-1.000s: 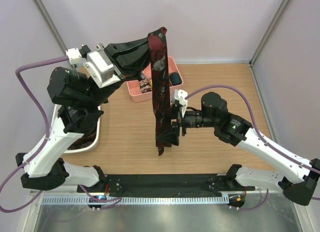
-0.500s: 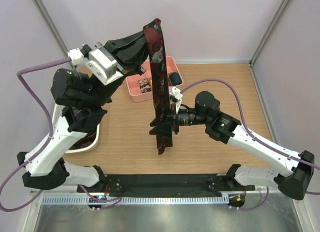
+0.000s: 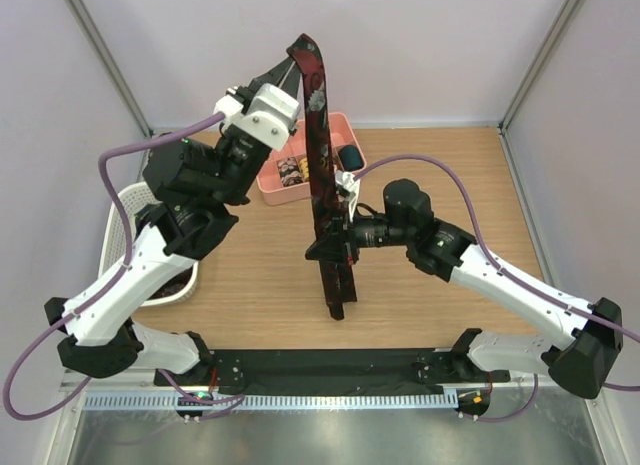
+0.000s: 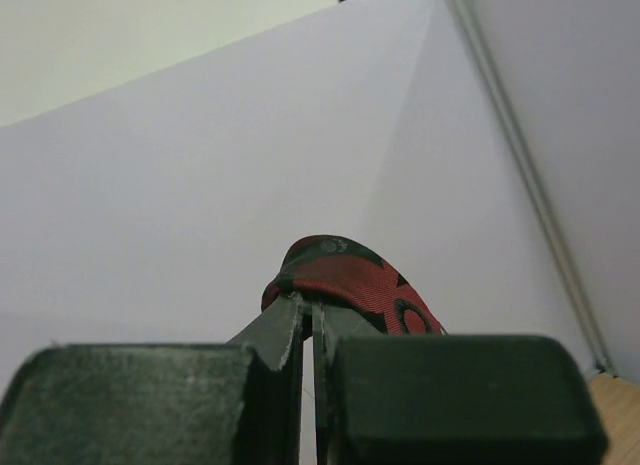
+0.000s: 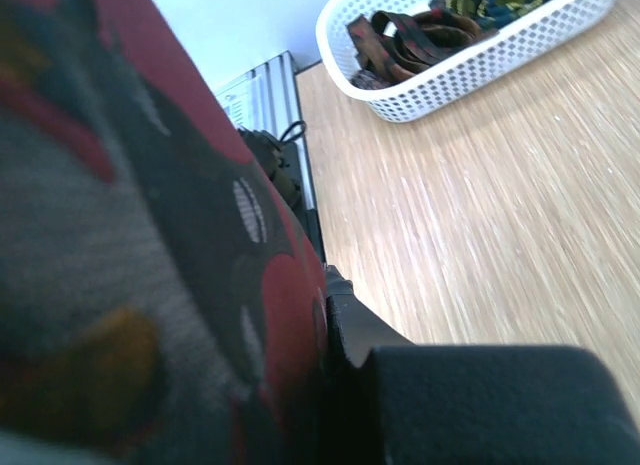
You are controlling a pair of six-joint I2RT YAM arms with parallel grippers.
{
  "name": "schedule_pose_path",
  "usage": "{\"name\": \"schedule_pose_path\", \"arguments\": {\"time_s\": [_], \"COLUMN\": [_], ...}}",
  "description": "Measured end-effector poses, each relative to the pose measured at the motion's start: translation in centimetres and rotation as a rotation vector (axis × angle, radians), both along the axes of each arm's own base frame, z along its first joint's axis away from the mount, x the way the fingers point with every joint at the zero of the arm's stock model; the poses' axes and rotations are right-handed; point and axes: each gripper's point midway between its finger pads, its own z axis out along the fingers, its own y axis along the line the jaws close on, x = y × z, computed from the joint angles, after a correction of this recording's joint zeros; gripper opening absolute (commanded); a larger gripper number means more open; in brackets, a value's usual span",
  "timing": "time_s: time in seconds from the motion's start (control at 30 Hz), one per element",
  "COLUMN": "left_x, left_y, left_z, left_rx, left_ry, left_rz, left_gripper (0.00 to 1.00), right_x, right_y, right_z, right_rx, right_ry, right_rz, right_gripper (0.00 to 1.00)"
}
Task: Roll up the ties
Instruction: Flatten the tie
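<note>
Two-handed: pinches long dark red-printed fabric necktie (image 3: 316,110) by its top in left hand (image 3: 290,73), clamps it lower in right hand (image 3: 335,247), likely straightening for rolling.

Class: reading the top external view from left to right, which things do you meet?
white mesh basket → hanging red-patterned tie → right arm's black wrist motor

Tie (image 3: 322,175): woven cloth, faint sheen — dark with red print. Table (image 3: 250,275): pale wood grain, matt. Basket (image 5: 470,75): white plastic mesh. Tray (image 3: 268,185): smooth pink plastic. Left gripper (image 4: 308,315): black matt plastic — slightly grainy.
</note>
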Motion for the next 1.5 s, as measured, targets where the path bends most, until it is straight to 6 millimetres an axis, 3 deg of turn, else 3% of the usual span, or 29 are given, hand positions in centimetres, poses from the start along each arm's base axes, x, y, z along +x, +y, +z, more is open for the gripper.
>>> {"name": "schedule_pose_path", "arguments": {"time_s": [0.1, 0.17, 0.3, 0.43, 0.57, 0.73, 0.83, 0.93, 1.03, 1.07, 1.2, 1.33, 1.47, 1.5], "left_x": [2.3, 3.7, 5.8, 7.9, 9.9, 10.4, 9.8, 9.1, 8.4, 8.4, 8.6, 9.5, 10.6, 10.9], "left_y": [0.9, 1.3, 2.1, 3.1, 4.7, 7.5, 9.3, 11.1, 12.7, 13.0, 14.5, 16.7, 17.6, 17.5], "left_z": [-0.9, -1.8, -4.7, -9.3, -15.2, -20.2, -21.8, -23.3, -26.8, -27.9, -33.5, -37.0, -39.0, -39.7], "left_rx": [0.015, 0.029, 0.067, 0.119, 0.181, 0.192, 0.158, 0.125, 0.147, 0.161, 0.249, 0.243, 0.194, 0.2], "left_ry": [0.028, 0.043, 0.07, 0.13, 0.235, 0.359, 0.424, 0.477, 0.53, 0.542, 0.6, 0.675, 0.725, 0.735], "left_rz": [0.105, 0.18, 0.323, 0.475, 0.63, 0.783, 0.841, 0.895, 0.961, 0.98, 1.05, 1.1, 1.115, 1.119], "left_gripper": [0.0, 0.0, 0.0, 0.0, 0.0, 0.0, 0.0, 0.0, 0.0, 0.0, 0.0, 0.0, 0.0, 0.0], "right_x": [0.7, 1.2, 2.3, 3.8, 4.7, 6.2, 8.8, 10.2, 10.3, 10.3, 9.6, 8.5, 8.8, 9.0], "right_y": [-0.7, -1.3, -3.7, -7.1, -9.5, -10.5, -10.5, -10.8, -10.8, -10.6, -10.0, -9.7, -9.2, -9.0], "right_z": [-0.9, -1.4, -2.6, -2.7, -1.7, 0.7, 3.2, 3.4, 0.5, -1.4, -10.9, -19.1, -22.1, -22.5], "right_rx": [-0.015, -0.032, -0.111, -0.188, -0.238, -0.298, -0.331, -0.365, -0.418, -0.434, -0.547, -0.63, -0.653, -0.653], "right_ry": [0.025, 0.052, 0.167, 0.278, 0.336, 0.375, 0.335, 0.317, 0.372, 0.404, 0.622, 0.813, 0.865, 0.87], "right_rz": [-0.02, -0.038, -0.092, -0.197, -0.266, -0.311, -0.375, -0.42, -0.409, -0.39, -0.316, -0.254, -0.225, -0.22], "right_gripper": [0.15, 0.08, 0.06, 0.06, 0.06, 0.01, 0.01, 0.01, 0.01, 0.01, 0.01, 0.07, 0.19, 0.28]}}
